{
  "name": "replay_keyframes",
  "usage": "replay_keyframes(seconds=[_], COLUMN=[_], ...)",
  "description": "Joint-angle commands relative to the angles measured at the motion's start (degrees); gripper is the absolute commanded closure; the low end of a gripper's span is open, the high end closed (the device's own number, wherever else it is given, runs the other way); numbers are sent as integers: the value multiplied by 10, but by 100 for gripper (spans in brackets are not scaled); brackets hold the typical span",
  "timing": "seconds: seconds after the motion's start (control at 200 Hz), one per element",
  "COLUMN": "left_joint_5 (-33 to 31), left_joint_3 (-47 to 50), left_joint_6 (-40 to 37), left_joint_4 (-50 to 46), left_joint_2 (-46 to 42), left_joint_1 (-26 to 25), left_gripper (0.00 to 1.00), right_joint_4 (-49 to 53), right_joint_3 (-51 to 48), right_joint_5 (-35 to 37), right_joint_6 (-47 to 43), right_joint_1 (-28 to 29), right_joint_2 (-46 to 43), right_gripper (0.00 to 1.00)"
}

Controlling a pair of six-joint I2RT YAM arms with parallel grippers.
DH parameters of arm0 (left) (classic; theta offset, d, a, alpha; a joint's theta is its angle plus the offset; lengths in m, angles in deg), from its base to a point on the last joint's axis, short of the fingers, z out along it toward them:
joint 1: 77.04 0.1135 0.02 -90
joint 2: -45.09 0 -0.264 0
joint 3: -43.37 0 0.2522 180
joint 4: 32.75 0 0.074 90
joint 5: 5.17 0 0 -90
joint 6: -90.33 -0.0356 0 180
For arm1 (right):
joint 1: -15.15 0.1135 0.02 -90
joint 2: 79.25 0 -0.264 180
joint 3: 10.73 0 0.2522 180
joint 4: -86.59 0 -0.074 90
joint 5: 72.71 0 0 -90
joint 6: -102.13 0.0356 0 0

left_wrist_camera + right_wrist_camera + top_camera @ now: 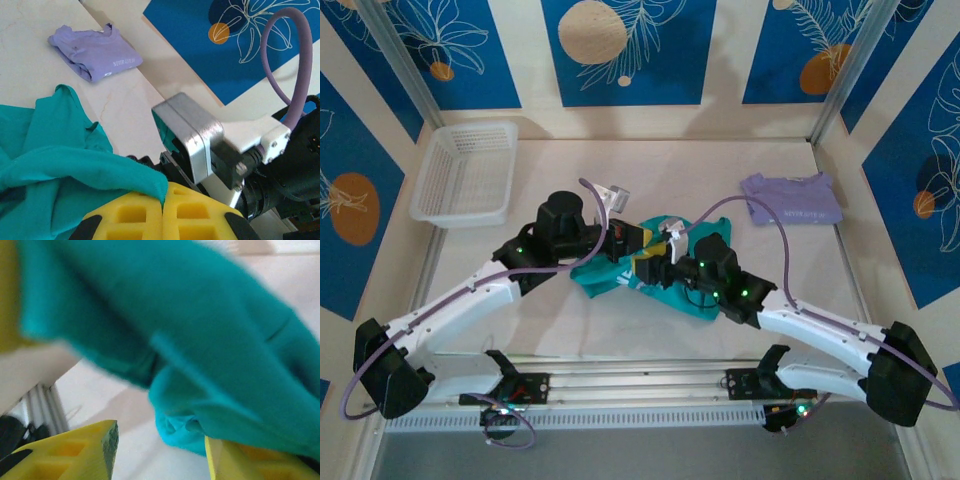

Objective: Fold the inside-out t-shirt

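Note:
The inside-out t-shirt (pixel 592 281) is a crumpled teal-green heap at the middle of the table, between the two arms. My left gripper (pixel 638 240) is shut on an edge of it; in the left wrist view the yellow fingers meet with teal cloth (pixel 60 165) pinched in the seam at the left gripper (pixel 164 200). My right gripper (pixel 652 268) faces it from the right and is open. In the right wrist view the shirt (pixel 200 330) hangs over the right gripper (pixel 160 437), a bunched fold sitting low between the fingers and resting on the right one.
A folded pale lavender shirt (pixel 790 198) lies at the back right, seen too from the left wrist (pixel 95 52). A white mesh basket (pixel 465 172) stands at the back left. The right arm's silver wrist camera (pixel 195 140) sits close to my left fingers.

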Motion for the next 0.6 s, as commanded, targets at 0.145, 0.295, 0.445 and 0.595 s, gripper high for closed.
replay_keyframes(seconds=[0.145,0.295,0.445,0.595], left_joint_5=[-29,-43,-52,-71], left_joint_3=[-12,-9,-9,-15], left_joint_6=[-2,-1,-2,-2], left_joint_4=[12,13,16,27], left_joint_2=[-5,-11,-8,2], left_joint_1=[-7,-5,-2,11], left_gripper=[100,100,100,100], right_joint_4=[-80,-85,-70,-10], right_joint_3=[6,-9,-15,-5], right_joint_5=[127,82,-44,-218], right_joint_6=[24,20,-18,-56], right_joint_1=[-8,-53,-98,-148], right_joint_2=[18,-5,-29,-50], right_gripper=[78,97,100,100])
